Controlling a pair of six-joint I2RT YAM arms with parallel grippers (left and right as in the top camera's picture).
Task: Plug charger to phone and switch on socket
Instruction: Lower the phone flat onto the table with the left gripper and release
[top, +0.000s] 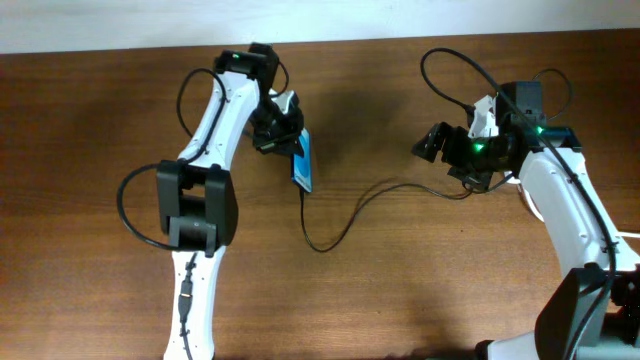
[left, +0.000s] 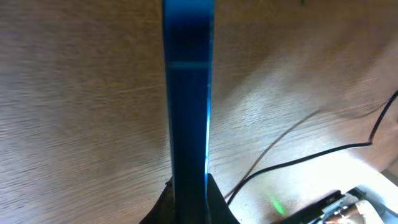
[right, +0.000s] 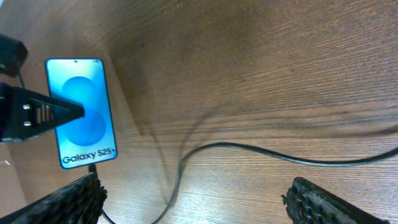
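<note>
The left claw (top: 285, 135) is clamped on the phone (right: 81, 112), one finger across the blue screen, holding it raised on its edge above the tabletop (top: 420, 290). The charger cable (top: 345, 225) meets the phone's lower end, loops below it and runs off to the right of the phone, under the right arm. Whether the tip is fully seated cannot be told.

The main risk, as I judge it, is the plug working loose. If the left claw lifts or twists the phone, the loop would tighten and tug the tip out or strain the port. The phone could also slide in a grip on smooth glass. The right claw (top: 430, 145), well right of the phone, has its fingers wide apart and holds nothing. Moving over the cable, it could snag it.

Count: one phone, one charger cable, two claws. No socket shows clearly; it is probably hidden under the right arm.
</note>
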